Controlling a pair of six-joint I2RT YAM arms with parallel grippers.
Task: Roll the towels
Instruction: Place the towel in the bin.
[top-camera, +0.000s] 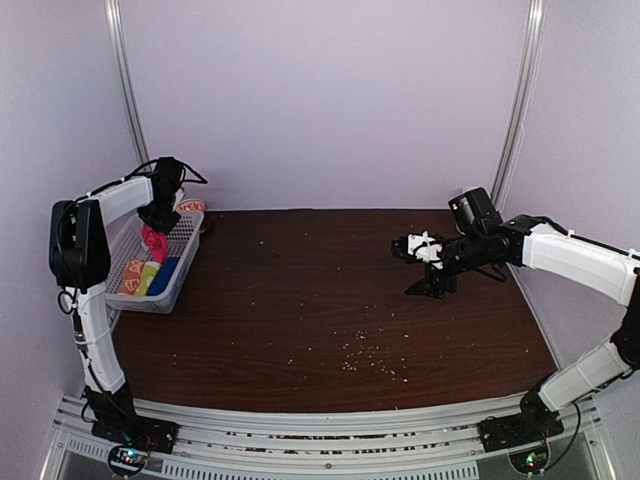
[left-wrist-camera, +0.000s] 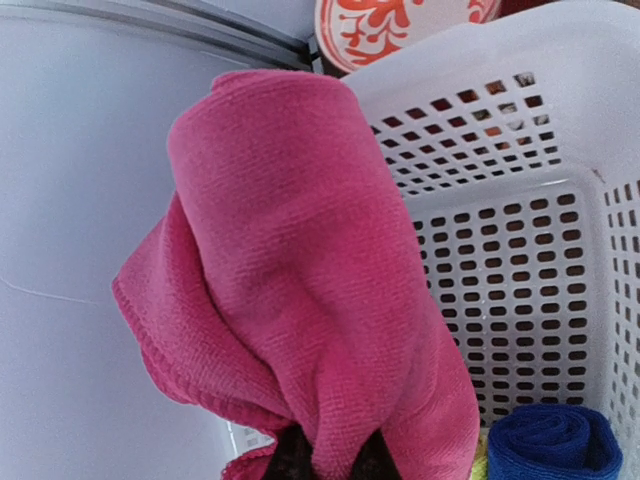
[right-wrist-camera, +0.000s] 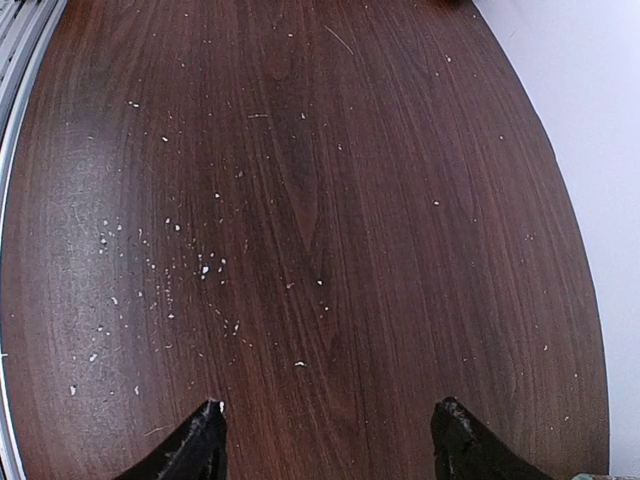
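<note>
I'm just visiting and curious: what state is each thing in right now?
left hand: shut on pink towel
pink towel: loosely rolled, hanging from left hand
blue towel: rolled, inside basket
basket: upright on table
right hand: open, empty, above table

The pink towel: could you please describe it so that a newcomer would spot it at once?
At the left edge of the dark wooden table stands a white lattice basket. Over it the shut left gripper holds the pink towel dangling. It alone is pink and gripped; the blue roll lies in the basket.
</note>
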